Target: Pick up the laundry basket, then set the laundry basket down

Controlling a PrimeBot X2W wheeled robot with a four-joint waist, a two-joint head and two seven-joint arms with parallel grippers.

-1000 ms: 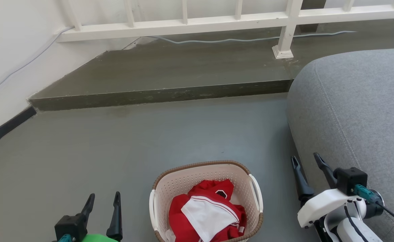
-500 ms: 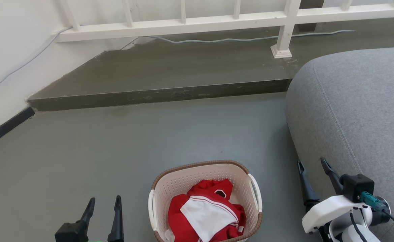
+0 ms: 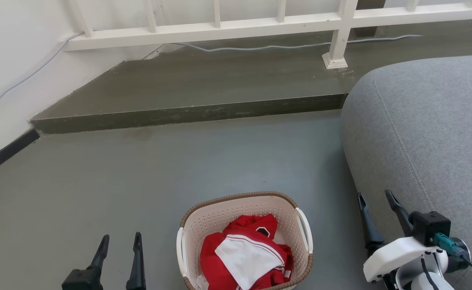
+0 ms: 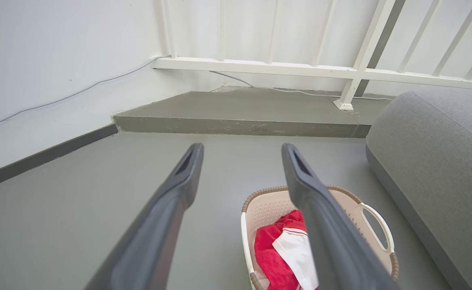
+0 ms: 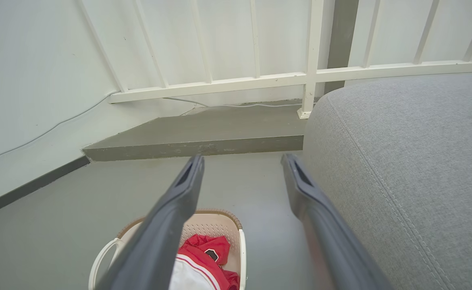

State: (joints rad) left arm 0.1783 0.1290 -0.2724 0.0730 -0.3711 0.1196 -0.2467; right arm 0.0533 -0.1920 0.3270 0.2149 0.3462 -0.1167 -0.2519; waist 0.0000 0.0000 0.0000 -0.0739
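Both claws are empty with fingers spread wide. Your left gripper [image 3: 122, 237] and right gripper [image 3: 374, 194] flank the laundry basket [image 3: 219, 219], and neither touches it. The basket sits on the grey floor [image 3: 98, 181] between the claws, inboard of each, with a red-and-white garment [image 3: 248, 255] heaped inside. This flanking pose looks like setup for a two-handed lift, one claw per white side handle [image 3: 306, 229], so you likely need to lower and close inward next. The load looks soft and probably light. Room is tight outboard of the right claw, where the grey sofa [image 3: 429, 129] sits just beside its outer finger, so bring that arm inward rather than out. Outboard of the left claw is open floor. Ahead of both fingertips there is bare floor, then a raised step [image 3: 187, 114], with the white railing [image 3: 219, 28] and a cable [image 3: 260, 47] well beyond.
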